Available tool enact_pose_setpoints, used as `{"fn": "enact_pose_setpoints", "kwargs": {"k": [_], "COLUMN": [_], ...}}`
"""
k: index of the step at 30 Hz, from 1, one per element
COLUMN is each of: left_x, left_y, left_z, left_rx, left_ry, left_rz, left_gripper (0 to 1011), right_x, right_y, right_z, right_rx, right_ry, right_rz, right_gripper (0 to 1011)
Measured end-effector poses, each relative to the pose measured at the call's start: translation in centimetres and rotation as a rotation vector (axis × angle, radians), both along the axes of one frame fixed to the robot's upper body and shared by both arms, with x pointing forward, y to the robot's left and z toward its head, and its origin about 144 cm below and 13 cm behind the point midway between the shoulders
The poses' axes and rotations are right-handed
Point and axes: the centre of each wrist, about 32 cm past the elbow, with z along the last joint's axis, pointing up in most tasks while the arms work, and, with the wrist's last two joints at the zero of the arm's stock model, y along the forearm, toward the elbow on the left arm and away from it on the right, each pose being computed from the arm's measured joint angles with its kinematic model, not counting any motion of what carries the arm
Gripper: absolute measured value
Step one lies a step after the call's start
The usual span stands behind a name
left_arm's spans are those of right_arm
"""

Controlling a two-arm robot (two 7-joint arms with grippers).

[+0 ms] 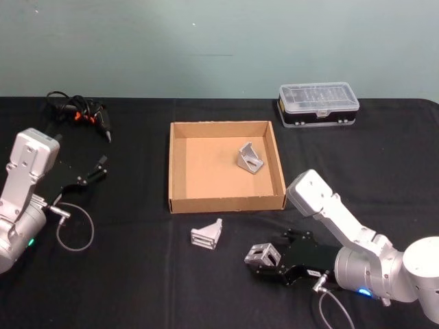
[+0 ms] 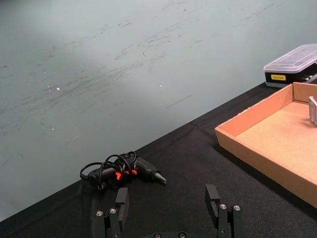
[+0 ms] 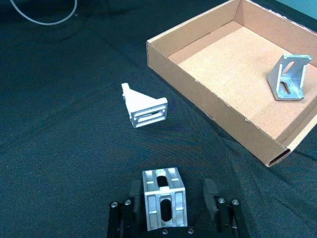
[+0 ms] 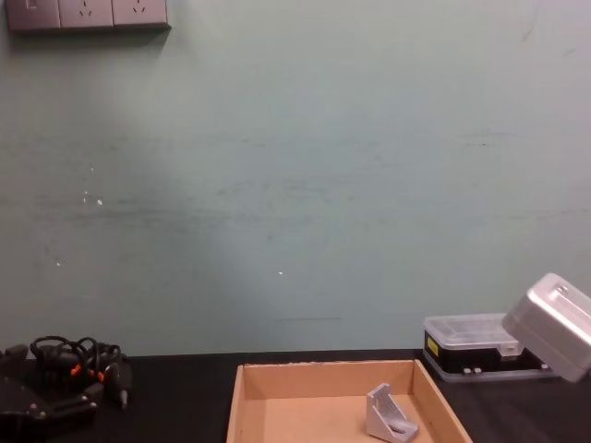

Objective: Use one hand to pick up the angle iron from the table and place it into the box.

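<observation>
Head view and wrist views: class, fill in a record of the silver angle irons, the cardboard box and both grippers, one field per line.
First angle iron: silver metal bracket, on the floor of the shallow tan cardboard box, towards its far right corner.
Second angle iron: silver, on the black tabletop in front of the box, apart from it.
Third angle iron: silver, between the jaws of the black right gripper, with a gap on one side.
Left gripper: black, open, holds nothing, at the table's left.
Outside the box: two.
</observation>
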Motion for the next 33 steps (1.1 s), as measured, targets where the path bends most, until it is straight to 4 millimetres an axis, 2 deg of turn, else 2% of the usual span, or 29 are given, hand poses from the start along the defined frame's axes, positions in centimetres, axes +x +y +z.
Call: {"fn": "enact_pose_setpoints", "kwargs": {"k": [5,6,8,9,13,24,28,33], "left_x": [0.0,0.0,0.0,0.0,0.0,0.0,0.0,0.0], "left_y": [0.0,0.0,0.0,0.0,0.0,0.0,0.0,0.0], "left_z": [0.0,0.0,0.0,0.0,0.0,0.0,0.0,0.0], "left_rx": [0.0,0.0,0.0,0.0,0.0,0.0,0.0,0.0], "left_ry": [0.0,0.0,0.0,0.0,0.0,0.0,0.0,0.0], "left_rz": [0.0,0.0,0.0,0.0,0.0,0.0,0.0,0.0], "left_gripper": [1011,1011,1011,1011,1011,1011,1011,1011], "right_x": [0.0,0.0,0.0,0.0,0.0,-0.2,0.1,1.4], "right_y": [0.0,0.0,0.0,0.0,0.0,-0.2,-0.1,0.4], "right_z": [0.0,0.0,0.0,0.0,0.0,0.4,1.1,3.1], "right_rx": [0.001,0.001,0.001,0.001,0.001,0.016,0.027,0.054], "right_ry": [0.0,0.001,0.001,0.001,0.001,-0.02,-0.043,-0.088], "right_rz": [0.0,0.0,0.0,0.0,-0.001,-0.006,-0.009,-0.013], "right_gripper": [707,647,609,547,456,450,450,450]}}
